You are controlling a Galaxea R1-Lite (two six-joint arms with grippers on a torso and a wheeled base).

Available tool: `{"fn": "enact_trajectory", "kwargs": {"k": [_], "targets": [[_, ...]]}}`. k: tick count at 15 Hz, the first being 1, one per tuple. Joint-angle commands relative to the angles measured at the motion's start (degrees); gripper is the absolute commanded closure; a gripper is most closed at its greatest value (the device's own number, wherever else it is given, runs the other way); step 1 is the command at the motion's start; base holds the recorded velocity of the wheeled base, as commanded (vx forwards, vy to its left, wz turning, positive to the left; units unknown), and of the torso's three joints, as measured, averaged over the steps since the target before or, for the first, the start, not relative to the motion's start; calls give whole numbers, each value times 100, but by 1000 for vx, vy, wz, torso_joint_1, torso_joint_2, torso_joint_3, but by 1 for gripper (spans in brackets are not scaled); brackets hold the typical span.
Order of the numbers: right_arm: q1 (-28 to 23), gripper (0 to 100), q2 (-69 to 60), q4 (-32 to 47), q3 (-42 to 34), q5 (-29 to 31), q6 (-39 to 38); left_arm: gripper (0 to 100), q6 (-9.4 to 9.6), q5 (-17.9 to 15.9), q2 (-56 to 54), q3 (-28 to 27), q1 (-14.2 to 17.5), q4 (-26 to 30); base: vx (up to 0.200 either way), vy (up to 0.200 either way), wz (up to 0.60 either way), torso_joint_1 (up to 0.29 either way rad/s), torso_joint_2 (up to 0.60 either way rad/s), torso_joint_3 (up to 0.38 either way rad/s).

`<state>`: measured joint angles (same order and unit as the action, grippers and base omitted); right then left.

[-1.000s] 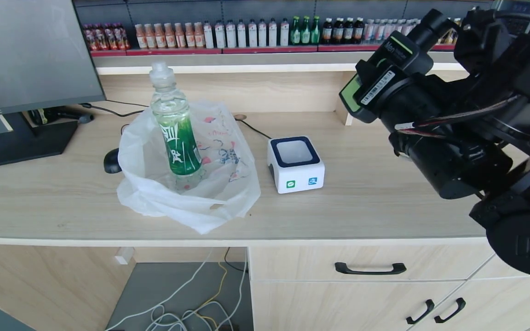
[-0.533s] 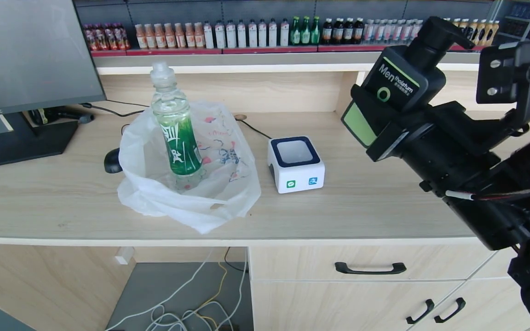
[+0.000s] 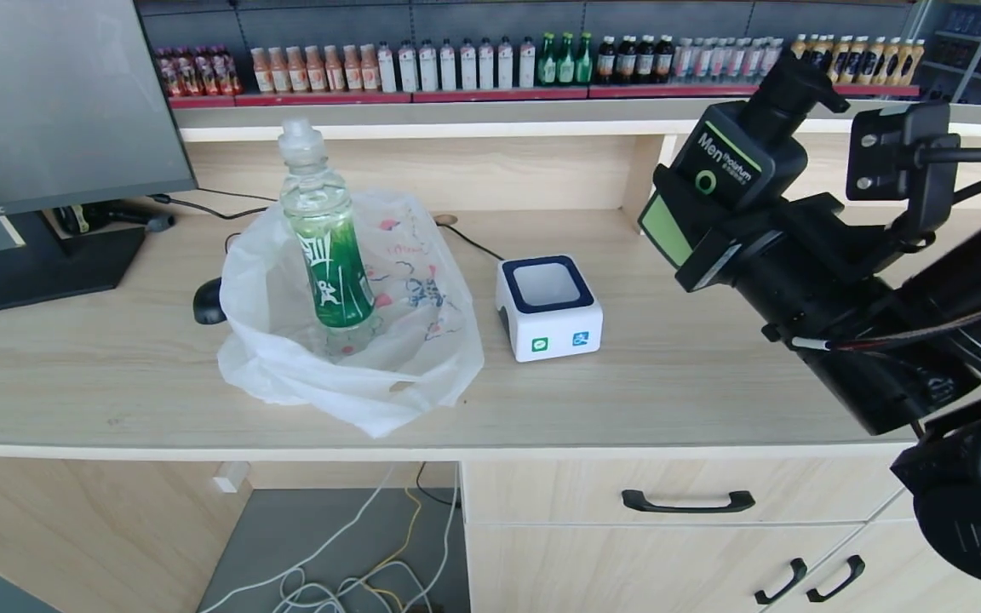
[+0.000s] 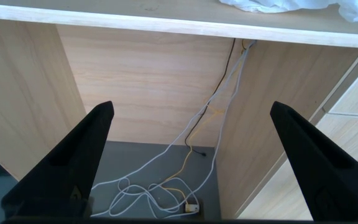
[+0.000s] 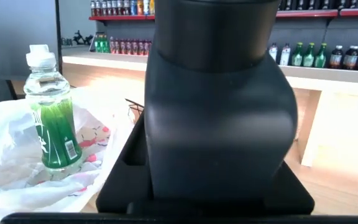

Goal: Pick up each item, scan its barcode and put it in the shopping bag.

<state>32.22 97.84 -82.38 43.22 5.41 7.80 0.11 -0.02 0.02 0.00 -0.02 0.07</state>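
Note:
My right gripper [image 3: 703, 234] is shut on a black pump bottle [image 3: 733, 162] with a green label, held in the air to the right of and above the white barcode scanner [image 3: 548, 308]. The bottle's front label faces the head camera, and its dark body [image 5: 219, 112] stands close before the right wrist camera. A clear green-labelled drink bottle [image 3: 324, 243] stands upright inside the white shopping bag [image 3: 354, 375] left of the scanner; the drink bottle [image 5: 51, 118] and bag [image 5: 11, 168] lie beyond the pump bottle. My left gripper [image 4: 185, 168] hangs open in front of the counter edge.
A monitor [image 3: 48, 102] on its stand and a black mouse [image 3: 208, 300] sit at the counter's left. Shelves of drinks [image 3: 499, 60] line the back wall. Drawers with black handles [image 3: 686, 501] and loose cables [image 4: 166, 193] lie under the counter [image 3: 712, 383].
The right arm has turned the pump bottle: its front label was at a steeper slant to the head camera a second ago, and faces it more squarely now. The bottle has stayed roughly in place.

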Motion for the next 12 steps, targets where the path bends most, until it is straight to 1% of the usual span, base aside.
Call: {"fn": "enact_trajectory", "kwargs": {"k": [1, 3, 6, 9, 12], "targets": [[-225, 100, 86, -15, -41, 12, -77, 0, -20, 2, -2, 0, 2, -7, 0, 200, 0, 7, -2, 2], [-304, 100, 95, -208, -138, 4, -95, 0, -20, 2, -2, 0, 2, 1, 0, 200, 0, 12, 12, -5], [-304, 100, 139, -225, -41, 4, -130, 0, -20, 2, -2, 0, -6, -7, 0, 200, 0, -1, 1, -2], [-304, 100, 314, -225, 240, 30, -262, 0, -20, 2, -2, 0, -6, -7, 0, 200, 0, 6, 7, 4], [-260, 100, 323, -252, 240, 30, -270, 0, -20, 2, -2, 0, -6, -7, 0, 200, 0, 9, 4, 1]]}}
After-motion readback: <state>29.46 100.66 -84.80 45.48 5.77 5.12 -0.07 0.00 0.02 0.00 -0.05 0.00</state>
